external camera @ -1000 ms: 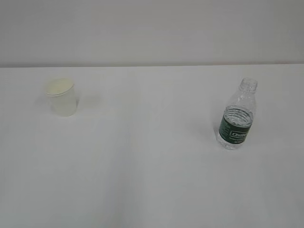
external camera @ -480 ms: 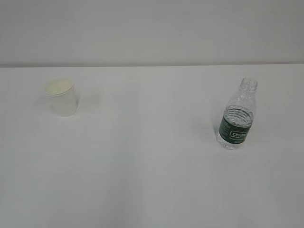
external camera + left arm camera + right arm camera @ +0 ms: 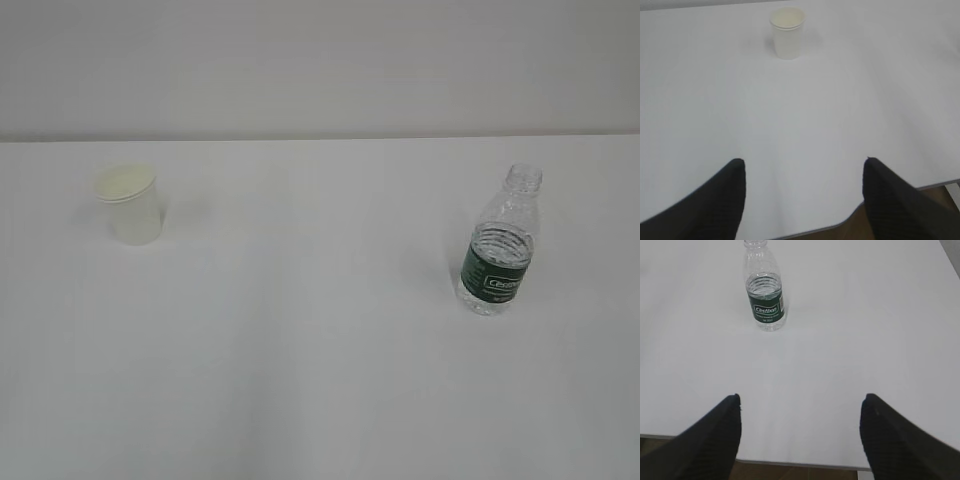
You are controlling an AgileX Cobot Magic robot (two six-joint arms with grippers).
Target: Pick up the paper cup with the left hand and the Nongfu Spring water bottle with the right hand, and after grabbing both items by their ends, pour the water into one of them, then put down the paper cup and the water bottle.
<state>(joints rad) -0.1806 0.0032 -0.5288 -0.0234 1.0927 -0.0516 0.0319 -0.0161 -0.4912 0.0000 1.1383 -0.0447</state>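
Note:
The white paper cup (image 3: 130, 205) stands upright at the far left of the white table; in the left wrist view the cup (image 3: 787, 33) is far ahead of my open left gripper (image 3: 804, 162), which holds nothing. The clear water bottle (image 3: 499, 243) with its dark green label stands upright and capless at the right, with water inside. The right wrist view shows the bottle (image 3: 764, 290) well ahead and slightly left of my open right gripper (image 3: 800, 397), also empty. Neither arm shows in the exterior view.
The white table (image 3: 320, 330) ends at a pale wall behind. Its near edge (image 3: 890, 197) lies just under the left gripper, and the near edge (image 3: 800, 464) shows below the right gripper, with brown floor beyond.

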